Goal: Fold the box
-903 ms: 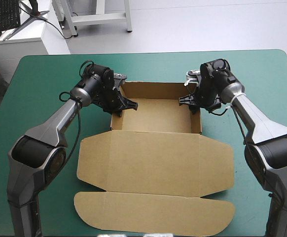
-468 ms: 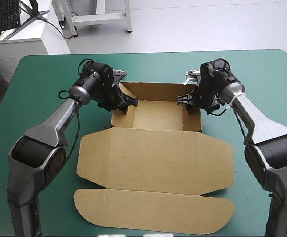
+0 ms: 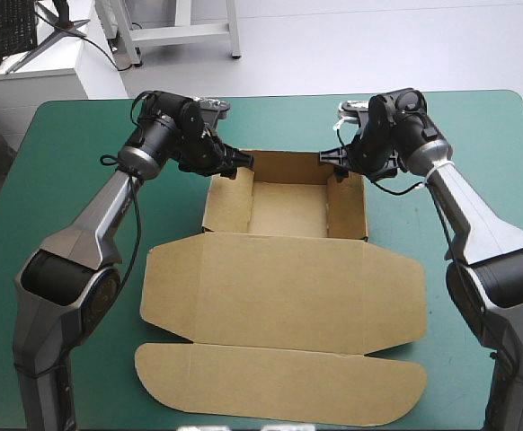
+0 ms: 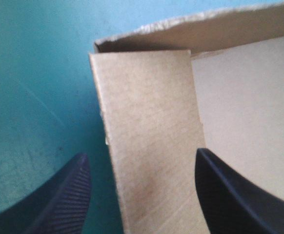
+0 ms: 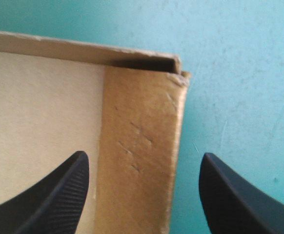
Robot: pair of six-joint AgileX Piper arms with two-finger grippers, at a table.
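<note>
A counter (image 3: 64,180) with a teal-green cover fills the high view. At its middle lies the brown box (image 3: 284,287), an open tray with the lid flat. The lid (image 3: 279,296), the largest part, spreads toward 6 o'clock and ends in a long rounded flap (image 3: 279,386). The tray (image 3: 288,211) sits at 12 o'clock of the lid, its four walls raised.

The left pincer (image 3: 239,162) is at the tray's 11 o'clock corner and the right pincer (image 3: 332,160) at its 1 o'clock corner, both low over the rim.

From its own wrist, the left pincer (image 4: 141,153) is spread wide. The tray's side wall stands between its black fingers (image 4: 64,195), one over the cover, the other over the tray's inside. The right pincer (image 5: 144,154) is equally wide and straddles the opposite side wall in the same way. Neither is seen gripping the board.
</note>
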